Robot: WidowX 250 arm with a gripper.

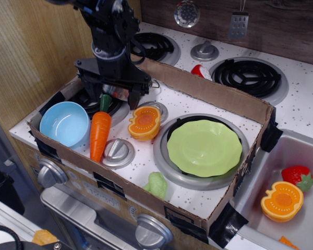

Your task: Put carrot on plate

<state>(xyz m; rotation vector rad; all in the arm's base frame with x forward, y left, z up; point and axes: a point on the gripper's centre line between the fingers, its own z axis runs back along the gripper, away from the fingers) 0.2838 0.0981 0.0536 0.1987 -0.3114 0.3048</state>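
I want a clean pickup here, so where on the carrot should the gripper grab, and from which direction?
Grip the carrot across its thick upper body, just below the green stem, coming straight down from above. It lies flat, stem pointing away and tip toward the front, so the jaws should close across its width. The blue bowl crowds its left side and a silver knob sits near its tip. The open gripper already hangs over the stem end.

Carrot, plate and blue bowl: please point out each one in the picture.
carrot (99, 134), only view, middle of the orange body
plate (204, 147), only view, bare centre
bowl (64, 124), only view, inner floor
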